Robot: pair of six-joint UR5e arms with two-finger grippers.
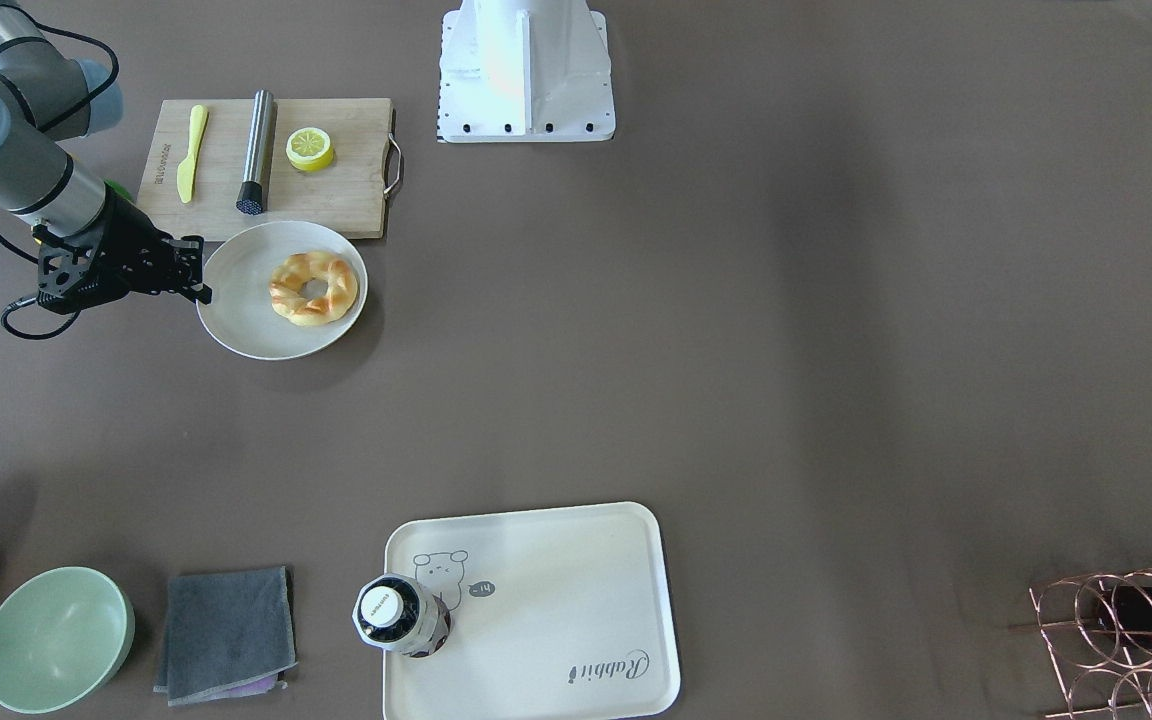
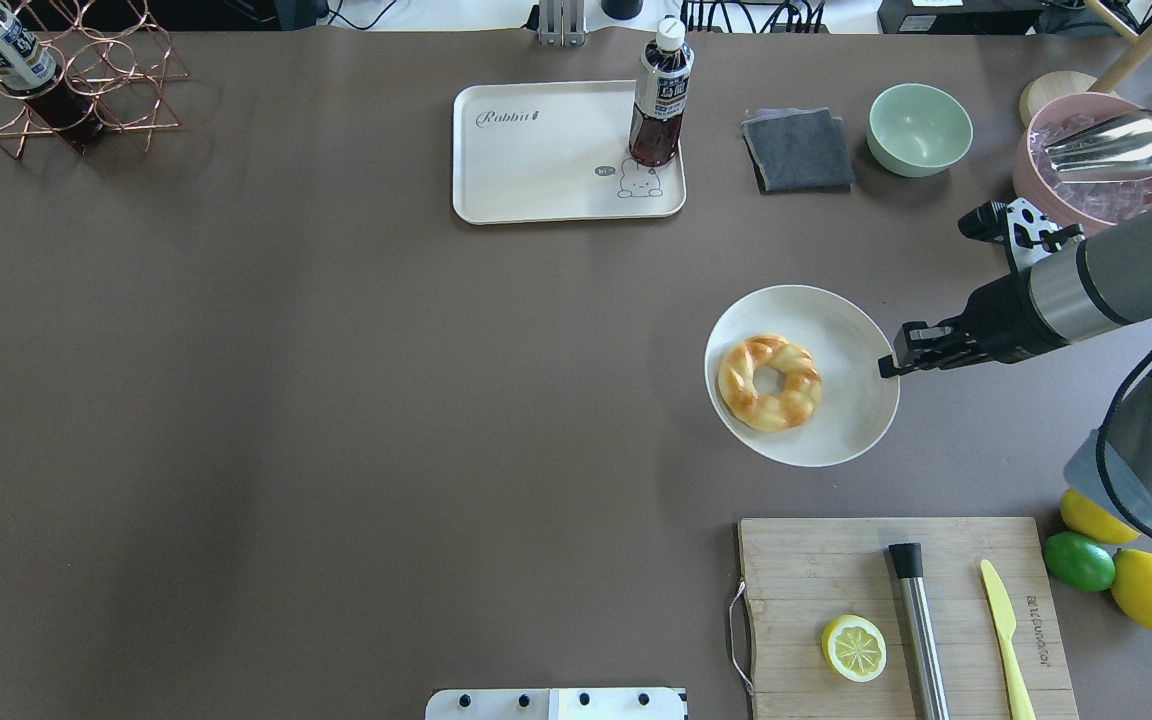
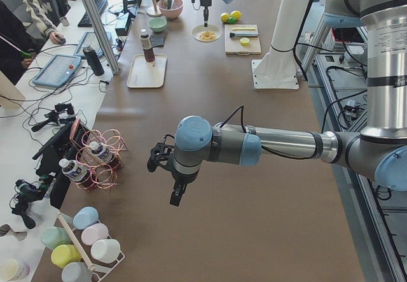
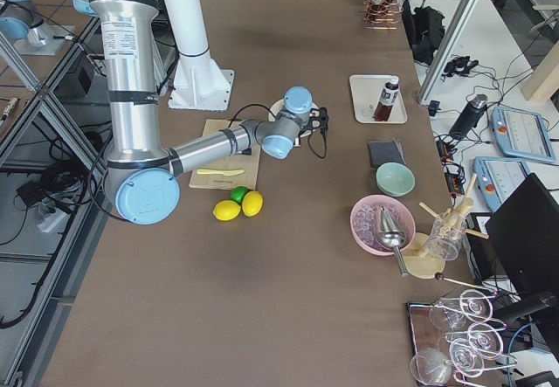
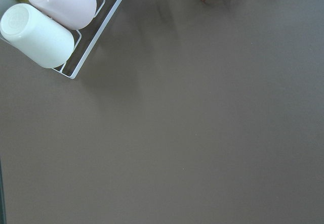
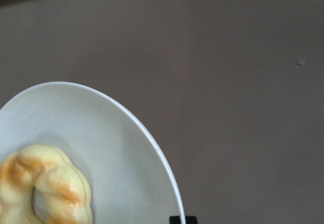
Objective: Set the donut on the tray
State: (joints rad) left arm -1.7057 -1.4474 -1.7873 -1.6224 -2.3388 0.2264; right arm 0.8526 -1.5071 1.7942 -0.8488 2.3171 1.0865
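Donut [image 2: 769,382] on round plate [image 2: 841,320], tray [image 2: 536,170] far off at frame top.
Right pincer [image 2: 888,366] clamped on plate rim; left pincer [image 3: 175,196] state unclear.

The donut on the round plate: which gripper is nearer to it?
Right. The right gripper sits at the plate's rim beside the donut; the left gripper hangs far down the table, near the bottle rack.

Arm links: silver-grey tubes are seen, joined by pale blue caps.
Right gripper [image 2: 886,366]: matte black, with a black cable looped beside the wrist.
Left gripper [image 3: 176,196]: black fingers below a blue joint.
Base pedestal [image 1: 525,70]: white, with dark bolts along the 6 o'clock edge.
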